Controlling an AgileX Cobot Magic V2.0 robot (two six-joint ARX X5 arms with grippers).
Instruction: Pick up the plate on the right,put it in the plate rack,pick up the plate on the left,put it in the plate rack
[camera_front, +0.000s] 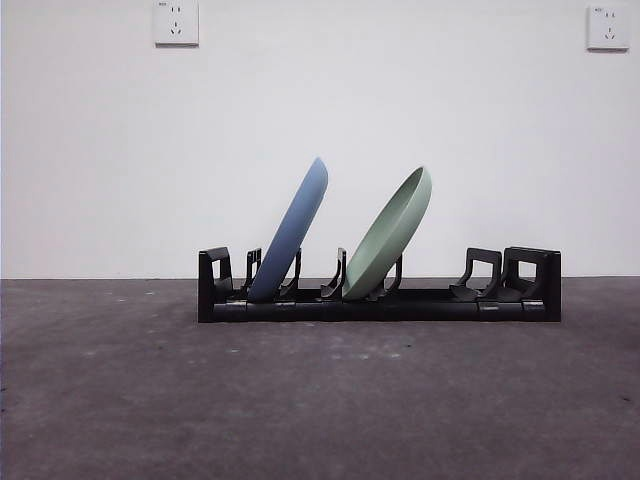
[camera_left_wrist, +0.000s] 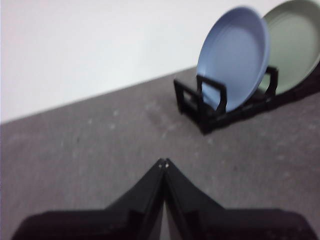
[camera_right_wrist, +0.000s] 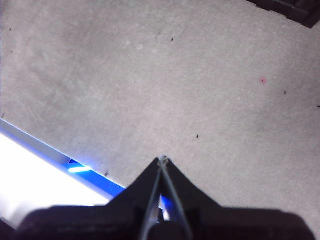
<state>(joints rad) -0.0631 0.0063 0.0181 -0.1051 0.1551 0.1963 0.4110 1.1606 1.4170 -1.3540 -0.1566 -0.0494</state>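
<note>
Plate rack — entered after the two tools that serve it.

Left gripper, two black jaws: tips pressed together, nothing between them, hanging over bare grey table well apart from the rack's near end. Its wrist view looks along the table to the rack and both plates.

Right gripper, two black jaws: tips likewise meeting, nothing held, above plain grey table surface near the table's edge, where a bright blue-lit strip shows. A dark corner of the rack sits at the far edge of that wrist view. Neither arm appears in the front view.

Long low black plastic plate rack, with blocky ends and a row of upright hooked dividers: stands on the grey table, lengthwise across the front view, before a white wall.

Round blue plastic plate: seated on edge in a slot near the rack's left end in the front view, tilted with its top leaning toward the right.

Round pale green plastic plate: seated on edge in a slot near the rack's middle, tilted the same way, more steeply. The two plates stand apart — not touching. The slots at the right end hold nothing.

Two white wall sockets, upper corners of the wall.
</note>
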